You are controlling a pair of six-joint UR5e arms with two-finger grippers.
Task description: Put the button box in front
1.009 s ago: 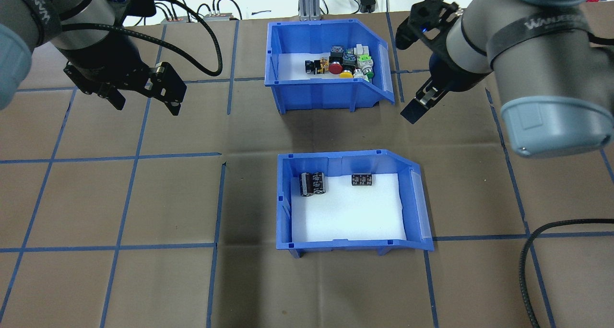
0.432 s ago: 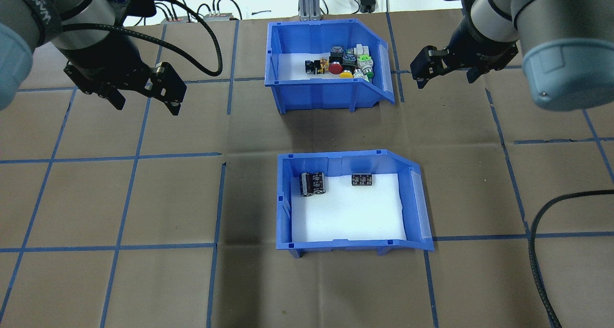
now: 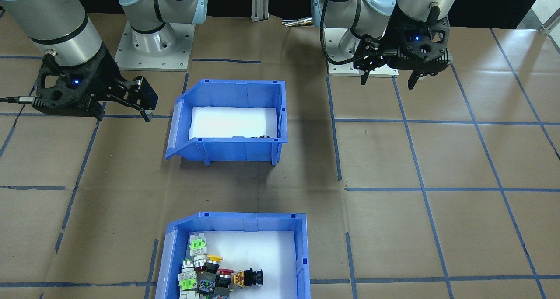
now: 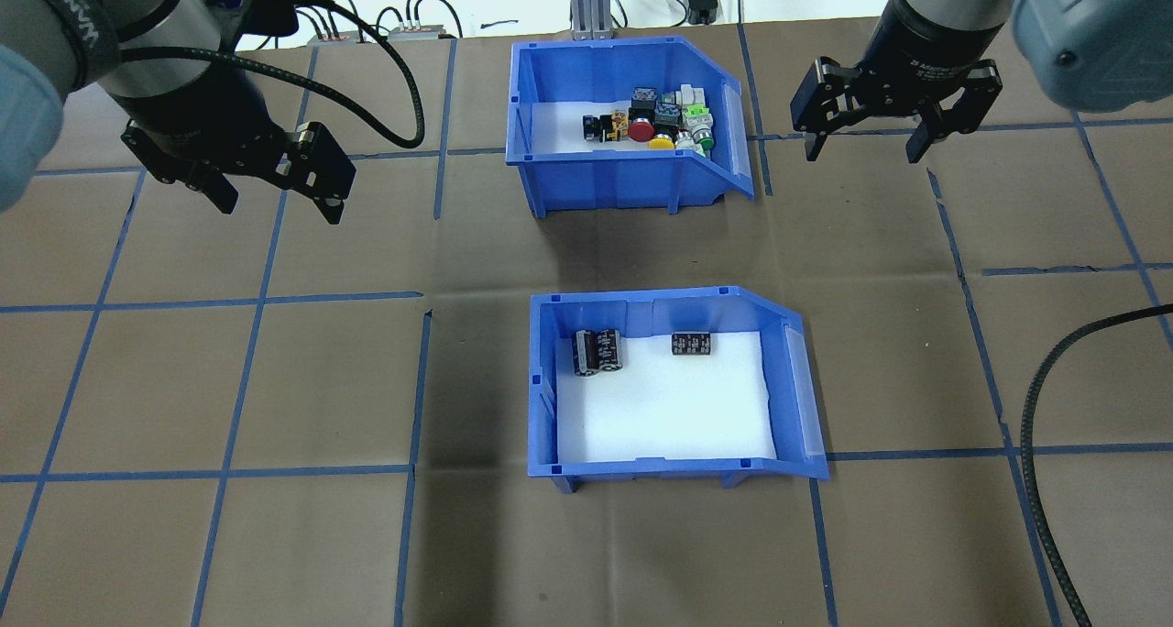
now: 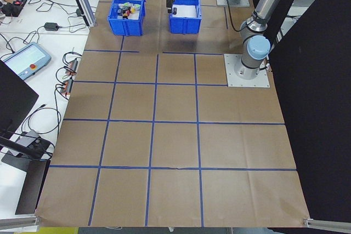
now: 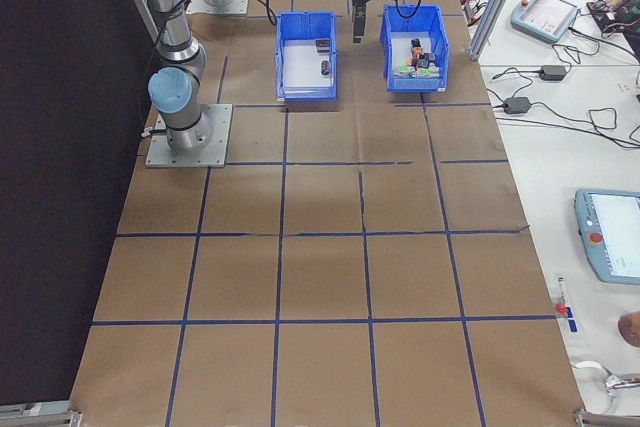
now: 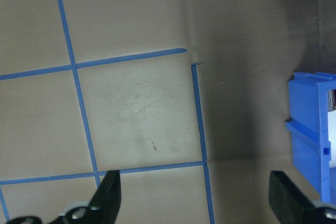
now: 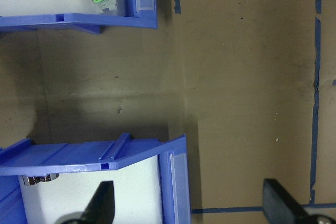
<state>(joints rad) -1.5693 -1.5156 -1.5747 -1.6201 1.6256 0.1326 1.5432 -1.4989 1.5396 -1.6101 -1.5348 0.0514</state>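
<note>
The button box (image 4: 623, 173) sits on the far side of the second blue bin (image 4: 674, 462) (dark cylinders inside); left gripper (image 4: 275, 192) and right gripper (image 4: 863, 141) hover beside it, jaws spread, empty

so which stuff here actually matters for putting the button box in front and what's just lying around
Part of the job:
- blue plastic bin of coloured push-button switches
- left gripper, fingers open
- right gripper, fingers open

Just lying about:
- blue plastic bin holding dark cylinders
- black cable
- brown paper table cover
</note>
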